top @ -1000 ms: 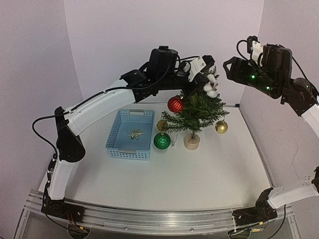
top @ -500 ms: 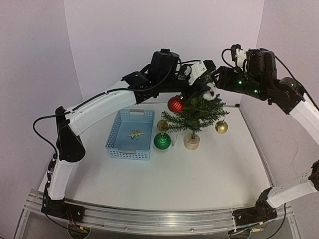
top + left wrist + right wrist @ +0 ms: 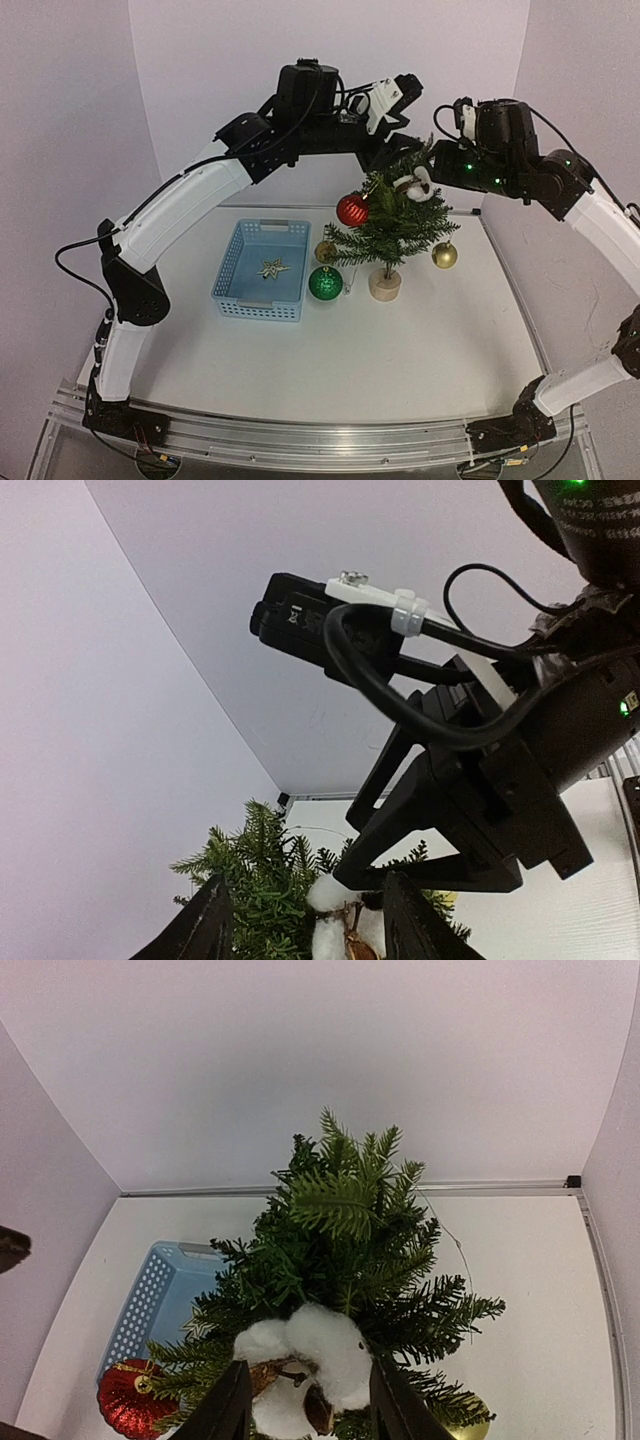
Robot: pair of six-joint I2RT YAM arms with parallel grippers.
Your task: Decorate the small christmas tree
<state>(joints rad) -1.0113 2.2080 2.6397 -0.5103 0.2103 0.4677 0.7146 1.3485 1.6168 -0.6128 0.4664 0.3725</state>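
Standing far-centre on the desk (image 3: 400, 350), just right of the basket (image 3: 232, 262), the tree (image 3: 390, 225) carries a cotton ornament (image 3: 325, 1355) near its top. Jaws of the right gripper (image 3: 305, 1400) are open around the cotton ornament. Jaws of the left gripper (image 3: 305, 910) spread, released, just above it.

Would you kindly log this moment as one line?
tree: cotton ornament at top | left hand: open, near ornament | right hand: flanks ornament, grip unclear | red ball: on tree | basket: star inside
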